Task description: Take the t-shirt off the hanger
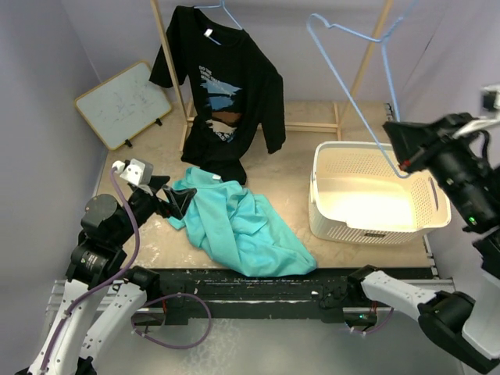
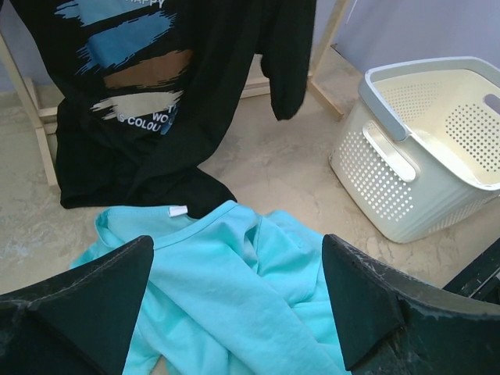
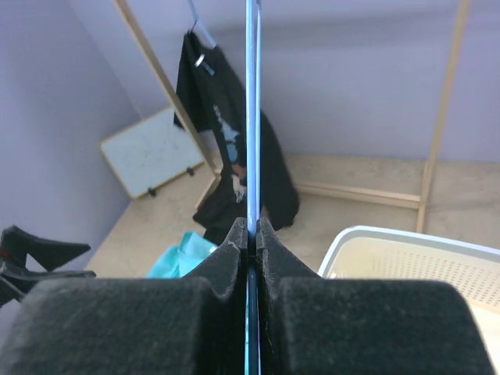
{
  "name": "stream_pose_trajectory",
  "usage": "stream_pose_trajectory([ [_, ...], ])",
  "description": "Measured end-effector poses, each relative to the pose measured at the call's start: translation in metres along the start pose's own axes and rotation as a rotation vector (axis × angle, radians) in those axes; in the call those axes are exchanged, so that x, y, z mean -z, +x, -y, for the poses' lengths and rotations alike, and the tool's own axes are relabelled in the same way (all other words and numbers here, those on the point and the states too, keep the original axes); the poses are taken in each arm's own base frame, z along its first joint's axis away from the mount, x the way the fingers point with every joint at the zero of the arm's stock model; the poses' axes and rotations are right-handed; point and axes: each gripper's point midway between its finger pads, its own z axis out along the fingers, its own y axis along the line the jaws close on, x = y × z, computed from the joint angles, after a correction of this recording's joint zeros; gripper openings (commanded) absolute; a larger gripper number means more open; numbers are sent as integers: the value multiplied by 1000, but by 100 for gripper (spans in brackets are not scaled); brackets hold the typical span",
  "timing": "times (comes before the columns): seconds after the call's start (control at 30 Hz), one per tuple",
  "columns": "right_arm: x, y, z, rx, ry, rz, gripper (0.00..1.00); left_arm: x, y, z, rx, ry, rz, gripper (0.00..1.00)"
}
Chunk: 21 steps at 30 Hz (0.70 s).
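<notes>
Top external view: I note the teal t-shirt heaped on the desk, free of the hanger, which the right tool pinches shut. The left tool, wide open and empty, hangs nearer, at the shirt's left edge.

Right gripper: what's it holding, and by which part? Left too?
Right gripper is shut on the blue wire hanger, pinching its thin wire at the lower end. Left gripper hangs open over the teal t-shirt, holding nothing.
</notes>
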Motion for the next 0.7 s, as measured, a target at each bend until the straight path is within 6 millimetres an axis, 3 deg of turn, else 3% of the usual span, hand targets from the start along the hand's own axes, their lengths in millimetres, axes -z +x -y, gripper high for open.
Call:
stream_pose_trajectory([
  [0.13, 23, -11, 16, -11, 64, 74, 0, 0, 2, -1, 2, -2, -8, 91],
  [0.23, 9, -3, 24, 4, 114, 61, 0, -1, 3, -1, 3, -3, -12, 90],
  [0.57, -133, 69, 32, 131, 221, -170, 0, 0, 6, -1, 7, -6, -24, 90],
  [0.7, -165, 78, 35, 163, 247, -191, 0, 0, 7, -1, 8, -7, -31, 89],
])
